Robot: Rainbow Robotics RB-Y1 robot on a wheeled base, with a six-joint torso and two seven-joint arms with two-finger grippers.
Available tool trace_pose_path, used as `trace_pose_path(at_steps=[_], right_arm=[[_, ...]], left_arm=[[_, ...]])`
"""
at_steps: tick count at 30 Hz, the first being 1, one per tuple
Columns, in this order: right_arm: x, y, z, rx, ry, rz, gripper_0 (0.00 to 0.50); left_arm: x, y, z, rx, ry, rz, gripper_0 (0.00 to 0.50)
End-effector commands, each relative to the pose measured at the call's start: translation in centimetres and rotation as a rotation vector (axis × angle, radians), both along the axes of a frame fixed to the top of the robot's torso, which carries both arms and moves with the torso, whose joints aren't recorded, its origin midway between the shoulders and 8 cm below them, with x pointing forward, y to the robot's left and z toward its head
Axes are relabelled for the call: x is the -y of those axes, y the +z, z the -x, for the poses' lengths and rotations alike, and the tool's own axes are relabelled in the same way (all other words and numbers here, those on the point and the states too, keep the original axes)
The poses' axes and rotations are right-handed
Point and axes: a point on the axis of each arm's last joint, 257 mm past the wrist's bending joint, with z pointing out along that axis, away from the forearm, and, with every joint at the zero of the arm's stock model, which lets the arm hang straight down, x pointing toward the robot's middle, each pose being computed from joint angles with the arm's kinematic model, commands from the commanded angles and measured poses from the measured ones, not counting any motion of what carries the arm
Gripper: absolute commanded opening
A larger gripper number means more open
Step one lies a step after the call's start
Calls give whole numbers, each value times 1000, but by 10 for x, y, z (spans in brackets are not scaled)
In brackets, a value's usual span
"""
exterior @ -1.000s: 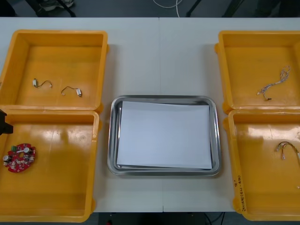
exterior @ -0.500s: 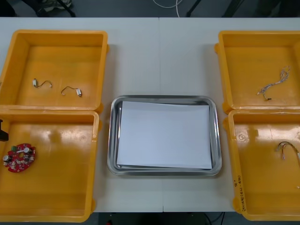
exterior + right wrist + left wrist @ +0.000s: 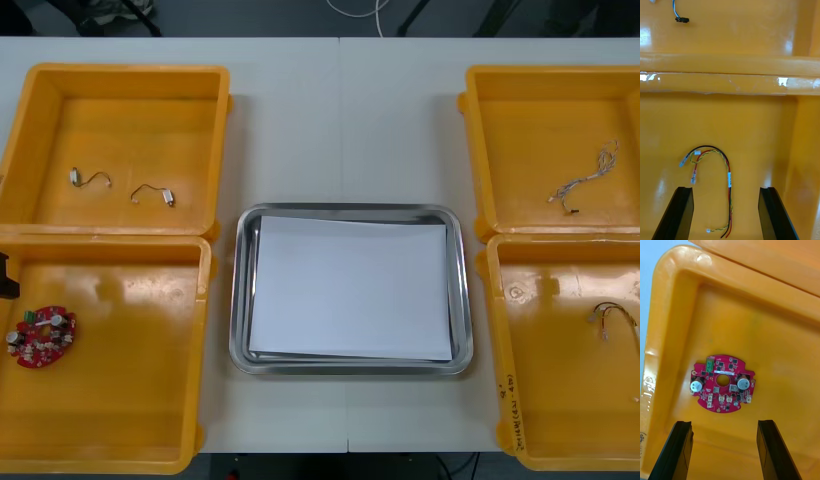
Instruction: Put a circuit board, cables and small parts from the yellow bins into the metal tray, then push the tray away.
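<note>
Circuit board lies just past my left gripper, open and empty; right gripper hangs open above red and yellow cable.

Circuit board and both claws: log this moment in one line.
left claw open over circuit board | right claw open over red and yellow cable | metal tray white inside

No lettering can be read at this moment. Dark handwritten marks run along the rim of the near right bin, too small to make out. A white strip label on the circuit board and a white tag on the red and yellow cable show no legible print.
</note>
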Motion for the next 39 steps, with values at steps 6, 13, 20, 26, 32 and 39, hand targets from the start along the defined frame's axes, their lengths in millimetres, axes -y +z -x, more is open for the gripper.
trace_pose_path(at_steps=[6,13,20,26,32,39], right_arm=[[22,-38,6,-39,-5,41,500],[23,-51,7,-44,-1,63,500],[21,-62,6,-39,6,75,500],[26,-73,7,-38,1,89,500],[28,-83,7,-34,-8,79,500],[25,-92,6,-27,-12,67,500]], left_arm=[[-23,-2,-6,15,4,-75,500],[-24,-12,-19,43,-8,-88,500],[-28,-22,-28,59,-5,-105,500],[-31,-30,-28,51,-3,-101,500],[-32,-40,-27,51,-6,-96,500],[-31,-53,-26,61,-14,-90,500]])
